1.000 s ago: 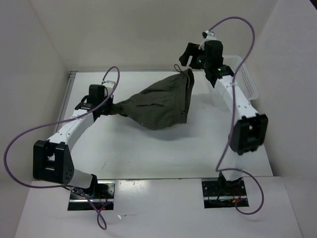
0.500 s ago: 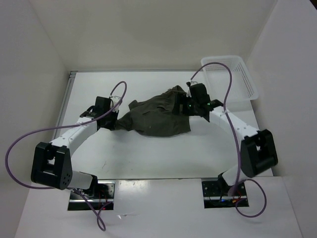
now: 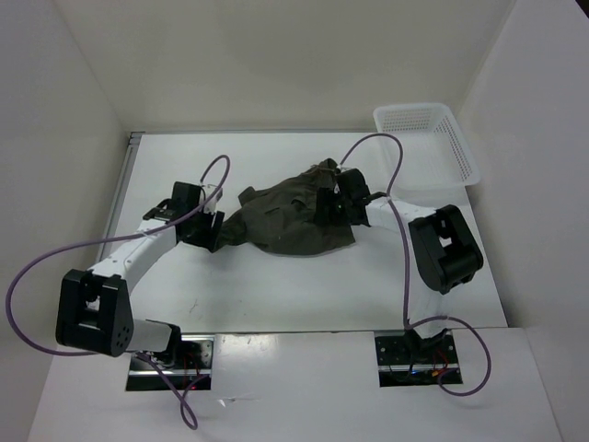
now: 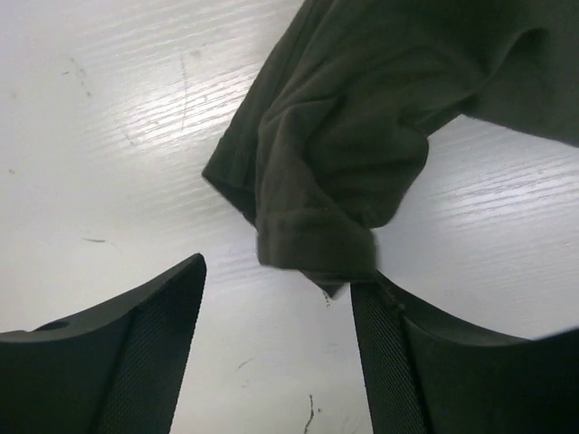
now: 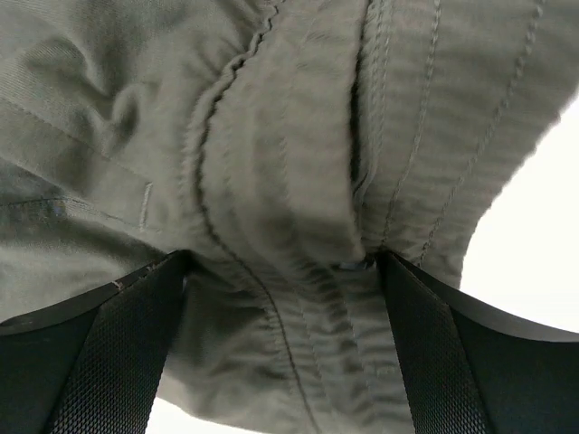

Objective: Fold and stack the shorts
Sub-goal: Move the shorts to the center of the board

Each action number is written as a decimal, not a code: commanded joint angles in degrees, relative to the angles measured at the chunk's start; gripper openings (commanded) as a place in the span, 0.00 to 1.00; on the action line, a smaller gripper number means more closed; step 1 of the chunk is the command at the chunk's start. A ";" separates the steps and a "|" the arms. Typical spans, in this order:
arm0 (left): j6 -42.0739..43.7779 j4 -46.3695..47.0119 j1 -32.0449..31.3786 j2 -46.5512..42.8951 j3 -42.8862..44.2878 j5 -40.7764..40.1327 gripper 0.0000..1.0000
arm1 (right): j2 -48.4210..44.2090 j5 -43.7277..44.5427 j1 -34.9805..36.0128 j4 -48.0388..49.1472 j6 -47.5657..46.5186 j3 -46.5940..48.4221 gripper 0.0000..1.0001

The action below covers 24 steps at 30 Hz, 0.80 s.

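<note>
The dark olive shorts [image 3: 290,216] lie crumpled on the white table near its middle. My left gripper [image 3: 210,230] sits at their left end and is open. In the left wrist view the left gripper [image 4: 280,271] has only bare table between its fingers, and a leg hem [image 4: 312,194] rests just ahead, next to the right fingertip. My right gripper [image 3: 331,204] is low over the right part of the shorts. In the right wrist view the right gripper [image 5: 282,258] stands wide open, and the gathered waistband [image 5: 298,298] lies loose between its fingers.
A white lattice basket [image 3: 411,107] stands at the back right corner of the table. White walls close in the left, back and right sides. Purple cables loop over both arms, the right one arching above the shorts' right edge.
A second ago the shorts hung stretched in the air between both grippers. They now lie on the table. The right arm came down toward the middle, and the left gripper opened and let the leg go.
</note>
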 commanded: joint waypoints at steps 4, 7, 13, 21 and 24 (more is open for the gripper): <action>0.08 -5.49 7.46 -3.62 4.95 9.65 0.78 | 1.76 -1.63 -0.80 5.07 -1.68 1.82 0.91; 0.08 -6.01 8.00 -3.62 4.95 17.20 0.79 | 0.17 -2.33 -0.81 5.77 -2.21 0.39 0.87; 0.08 -3.39 8.00 -1.88 2.59 16.63 0.79 | -6.05 -2.95 -0.81 5.77 -2.73 -2.16 0.43; 0.08 -1.62 7.47 1.21 -0.41 9.40 0.78 | -12.83 -1.81 -0.81 4.71 -3.26 -4.00 0.21; 0.08 0.83 6.77 1.82 -0.94 6.60 0.75 | -14.50 -1.81 -0.81 4.71 -3.26 -4.52 0.20</action>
